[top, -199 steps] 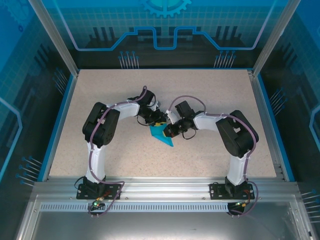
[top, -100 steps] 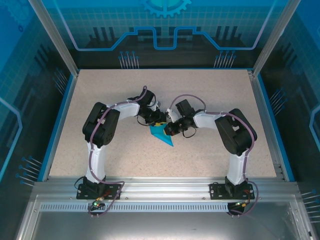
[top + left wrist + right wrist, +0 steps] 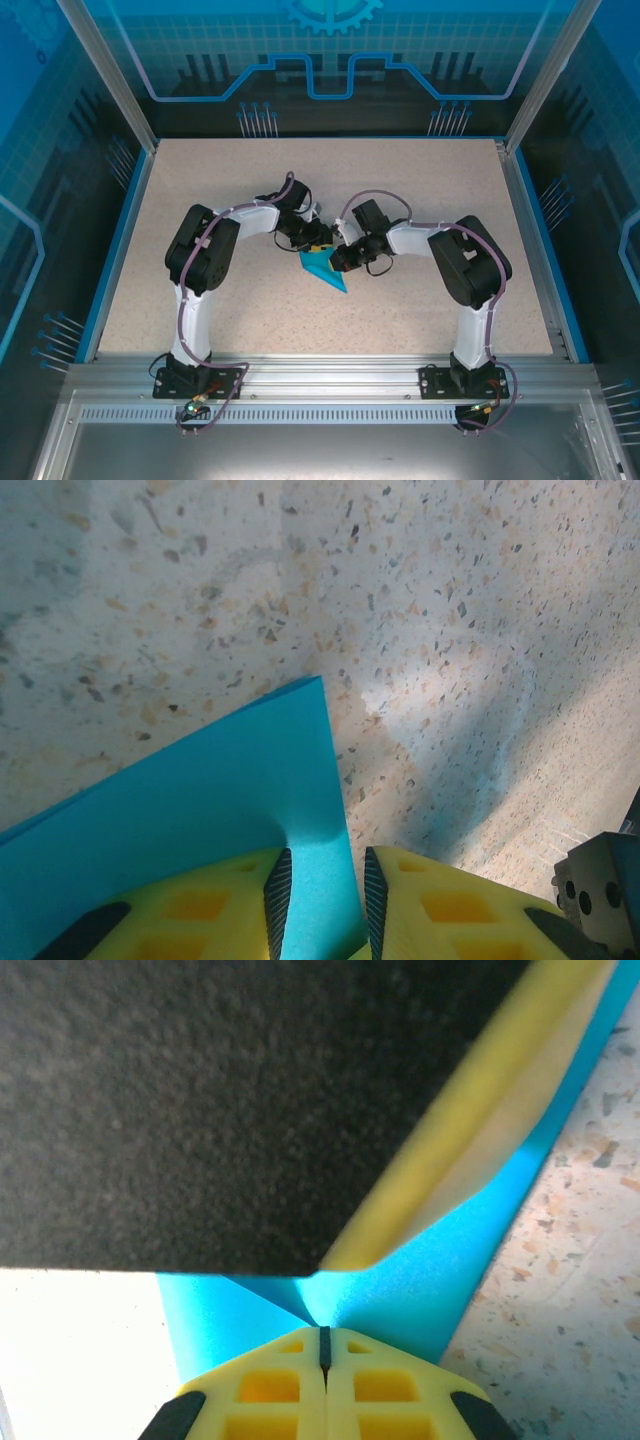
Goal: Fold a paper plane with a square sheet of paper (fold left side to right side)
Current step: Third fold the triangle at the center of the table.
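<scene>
The left fingers (image 3: 322,875) stand slightly apart over the blue paper (image 3: 190,800), which shows between the two yellow tips. In the left wrist view the sheet spreads from the tips toward 9 o'clock, and one sharp corner points to 12 o'clock over the speckled bench (image 3: 450,630).

The right fingers (image 3: 323,1345) are pressed together, with a hairline seam between them. The blue paper (image 3: 420,1290) comes down to their tips in a narrow crease. Whether a layer is caught in the seam cannot be told. Just past the tips, at 11 o'clock, a dark pad (image 3: 200,1100) edged in yellow looms close to the lens, and bare bench (image 3: 570,1310) shows at 3 o'clock.

From above, the left fingers (image 3: 318,243) and right fingers (image 3: 337,256) sit just beside each other at the upper edge of the blue paper (image 3: 326,272). The paper is a folded wedge near the middle of the bench (image 3: 430,190), with its point aimed at 5 o'clock. The left fingers are at its 12 o'clock side and the right fingers at about 2 o'clock.

The left arm (image 3: 200,250) bends in from its base at 7 o'clock. The right arm (image 3: 470,262) bends in from 5 o'clock, so the wrists almost meet over the paper.
</scene>
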